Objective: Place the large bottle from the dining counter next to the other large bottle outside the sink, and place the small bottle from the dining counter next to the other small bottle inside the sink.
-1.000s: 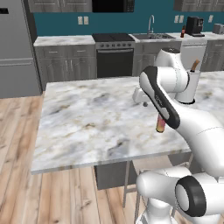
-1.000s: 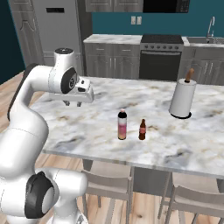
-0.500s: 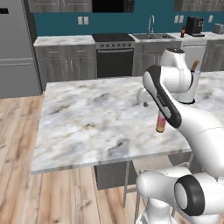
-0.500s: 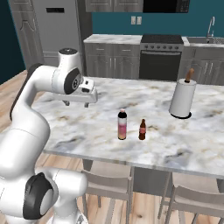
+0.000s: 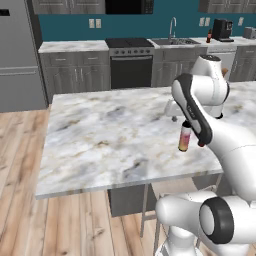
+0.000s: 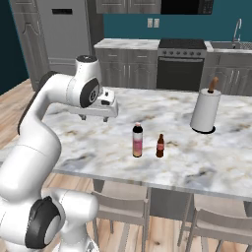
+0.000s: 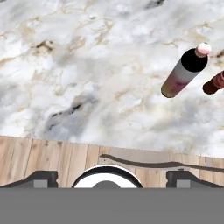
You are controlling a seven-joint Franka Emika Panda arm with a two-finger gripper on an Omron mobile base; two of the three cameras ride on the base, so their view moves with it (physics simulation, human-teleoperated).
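The pincer (image 6: 92, 117) hangs above the marble bench (image 6: 98, 142), fingers spread wide, gripping and touching nothing. The arm bends over, hand pointing downward. Ahead and right stands the large bottle (image 7: 183, 71); just beyond it, the small bottle (image 7: 214, 82).

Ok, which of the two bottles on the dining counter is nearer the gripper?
The large bottle, taller, with the pink label; the small brown bottle stands beyond it from the gripper.

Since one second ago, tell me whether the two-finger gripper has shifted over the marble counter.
Yes. In the right base view the gripper has moved rightward across the marble counter, closer to the tall pink-labelled bottle, which stands unmoved.
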